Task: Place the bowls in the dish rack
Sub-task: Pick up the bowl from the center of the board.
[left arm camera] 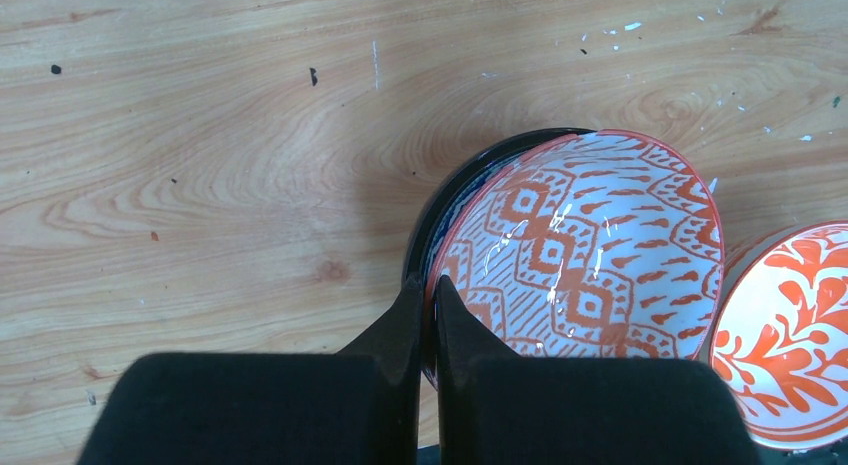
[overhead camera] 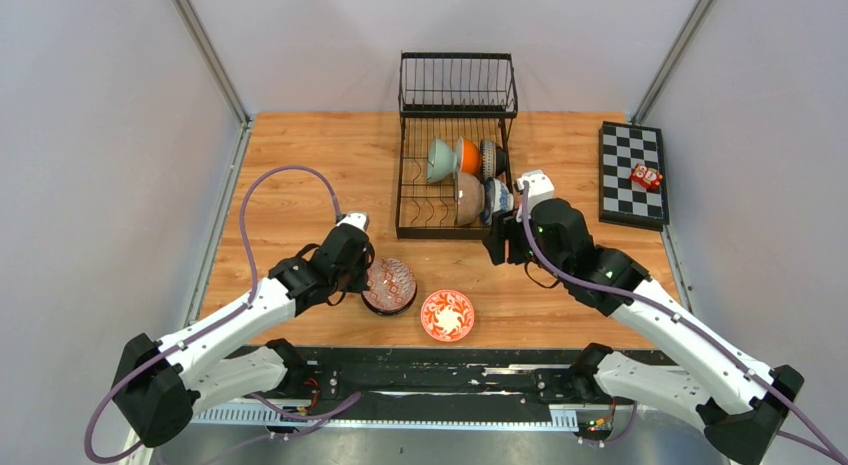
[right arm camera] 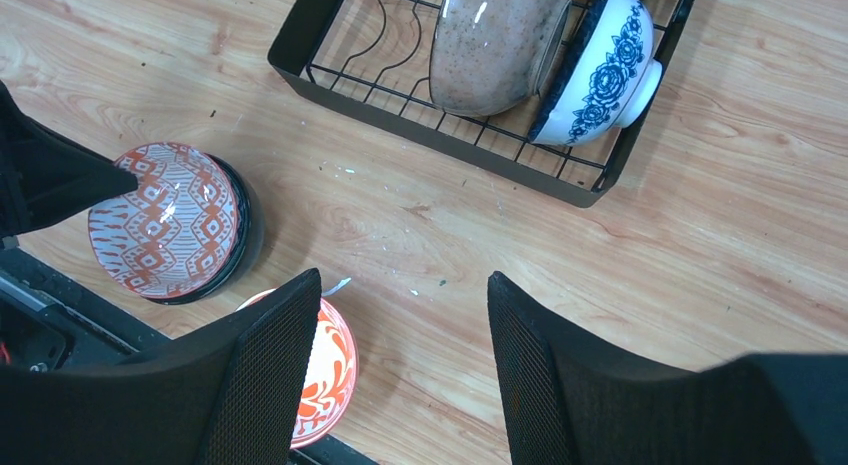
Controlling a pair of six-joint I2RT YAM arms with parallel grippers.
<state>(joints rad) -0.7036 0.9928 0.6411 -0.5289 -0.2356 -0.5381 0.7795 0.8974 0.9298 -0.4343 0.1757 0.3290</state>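
A red-patterned bowl (overhead camera: 390,285) (left arm camera: 590,255) (right arm camera: 165,220) stacked inside a dark one stands on the wooden table near the front edge. My left gripper (overhead camera: 362,275) (left arm camera: 428,281) is shut on its left rim, one finger inside and one outside. An orange-red floral bowl (overhead camera: 447,315) (left arm camera: 800,335) (right arm camera: 325,370) lies just right of it. The black wire dish rack (overhead camera: 415,190) (right arm camera: 300,45) holds several bowls on edge, among them a pale green one (overhead camera: 441,159), a speckled brown one (right arm camera: 495,45) and a blue-and-white floral one (right arm camera: 600,70). My right gripper (overhead camera: 497,247) (right arm camera: 402,277) hovers open and holds nothing, in front of the rack.
A checkered board (overhead camera: 632,200) with a small red toy (overhead camera: 646,175) lies at the far right. The rack's raised basket (overhead camera: 458,83) stands at the back. Grey walls close in both sides, and a black rail (overhead camera: 440,370) runs along the near edge.
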